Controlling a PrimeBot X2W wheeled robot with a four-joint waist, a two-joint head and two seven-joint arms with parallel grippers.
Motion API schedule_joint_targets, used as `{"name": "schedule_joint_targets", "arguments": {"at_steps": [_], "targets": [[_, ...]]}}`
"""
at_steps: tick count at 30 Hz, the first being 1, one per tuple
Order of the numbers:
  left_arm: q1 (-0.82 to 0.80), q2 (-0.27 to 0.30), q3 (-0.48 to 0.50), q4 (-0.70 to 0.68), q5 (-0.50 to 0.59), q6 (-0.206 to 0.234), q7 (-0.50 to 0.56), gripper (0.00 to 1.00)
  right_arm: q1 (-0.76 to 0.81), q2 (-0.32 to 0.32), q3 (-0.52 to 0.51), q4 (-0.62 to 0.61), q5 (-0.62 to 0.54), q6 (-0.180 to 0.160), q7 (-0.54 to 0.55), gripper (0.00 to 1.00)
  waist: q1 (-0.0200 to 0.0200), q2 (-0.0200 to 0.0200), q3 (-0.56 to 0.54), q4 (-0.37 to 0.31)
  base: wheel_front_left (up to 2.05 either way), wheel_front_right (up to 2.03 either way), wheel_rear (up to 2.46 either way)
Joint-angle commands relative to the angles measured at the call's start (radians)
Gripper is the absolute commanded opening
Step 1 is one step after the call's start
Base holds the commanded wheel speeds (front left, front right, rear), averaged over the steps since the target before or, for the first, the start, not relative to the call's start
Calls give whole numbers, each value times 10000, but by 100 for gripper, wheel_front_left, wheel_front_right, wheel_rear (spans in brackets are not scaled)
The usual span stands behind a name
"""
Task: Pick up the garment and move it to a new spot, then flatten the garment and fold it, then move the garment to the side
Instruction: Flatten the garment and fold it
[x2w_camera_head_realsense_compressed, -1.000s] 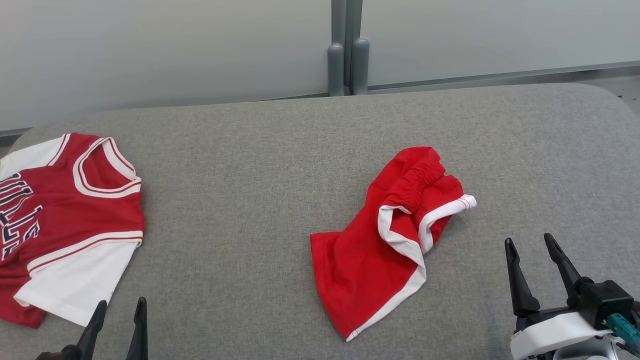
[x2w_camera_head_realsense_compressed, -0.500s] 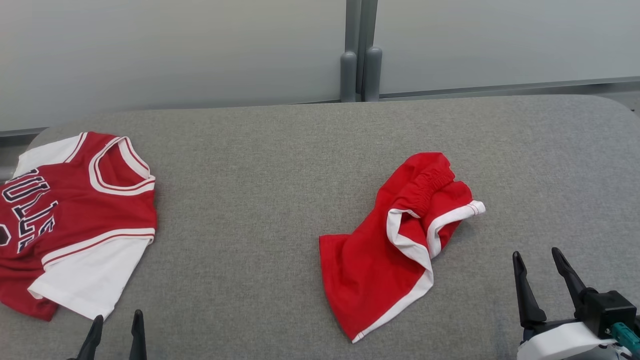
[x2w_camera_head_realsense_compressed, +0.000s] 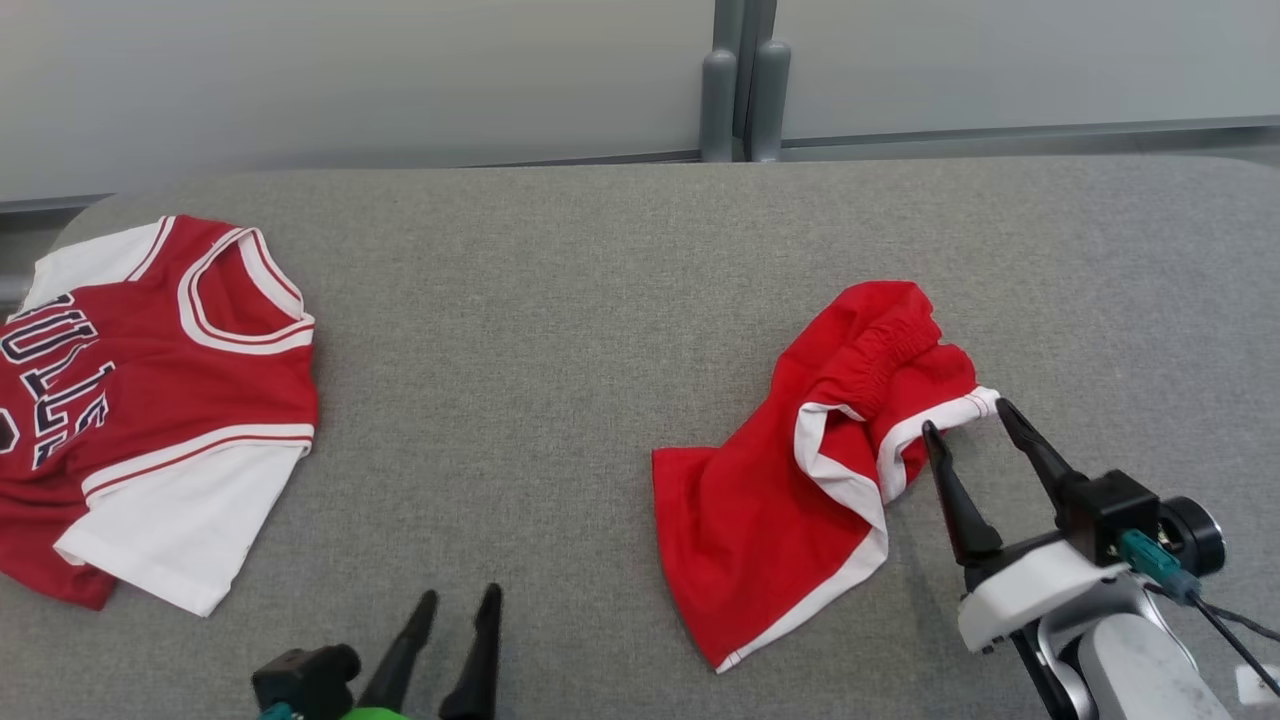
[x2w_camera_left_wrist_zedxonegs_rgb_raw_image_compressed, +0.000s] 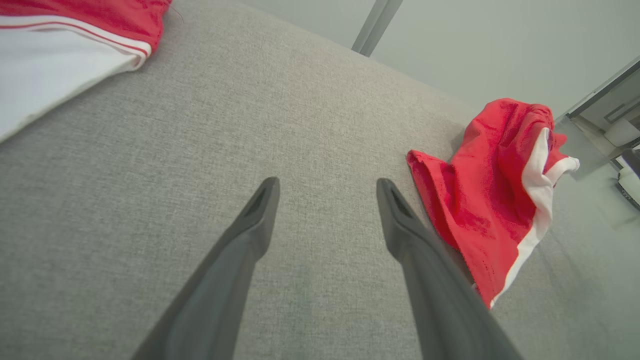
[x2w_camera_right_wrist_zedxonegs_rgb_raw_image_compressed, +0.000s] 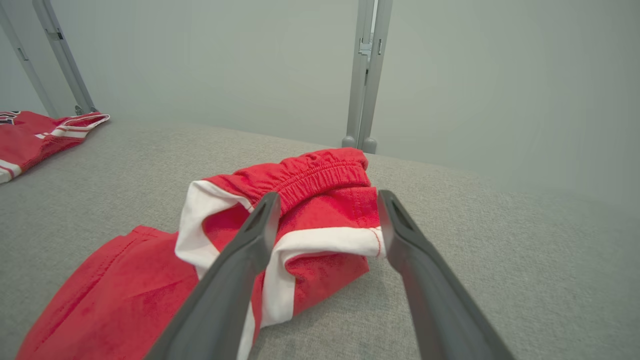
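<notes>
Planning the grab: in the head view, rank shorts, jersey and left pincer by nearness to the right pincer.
1. Shorts, at the right pincer tips.
2. Left pincer, bottom edge, left of the shorts.
3. Jersey, far left.

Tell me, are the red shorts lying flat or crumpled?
Crumpled. The red shorts lie bunched on the grey surface: the waistband end is humped up and a white-trimmed leg hem folds over itself.

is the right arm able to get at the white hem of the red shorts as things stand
Probably yes. The right pincer is open and appears to straddle the white hem at the corner of the red shorts. Nothing else lies in the way on the grey padded table.
</notes>
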Motion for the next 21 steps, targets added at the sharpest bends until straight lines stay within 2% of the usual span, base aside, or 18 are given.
{"name": "schedule_joint_targets", "arguments": {"at_steps": [1, 6, 11, 15, 21], "targets": [[-125, -62, -111, -108, -247, -24, 262, 100, -259, -42, 148, 168, 178, 2, 124, 100, 0, 120, 150, 108, 0, 0, 0], [46, -278, -1087, -754, -1292, 272, 2074, 100, -1242, -180, 1049, 1059, 696, 2, 997, 100, 0, 120, 388, 225, 0, 0, 0], [-33, -327, -1736, -1491, -1734, 782, 3065, 100, -1768, -380, 1802, 1437, 1288, 2, 1392, 100, 0, 120, 502, 367, 0, 0, 0], [-237, -353, -2113, -1678, -1844, 1024, 3412, 100, -1875, -571, 2051, 1579, 1581, 2, 1501, 100, 0, 120, 504, 414, 0, 0, 0], [-447, -367, -2365, -1709, -1951, 1278, 3261, 100, -1668, -801, 2339, 1578, 1870, 2, 1661, 100, 0, 120, 516, 292, 0, 0, 0]]}}
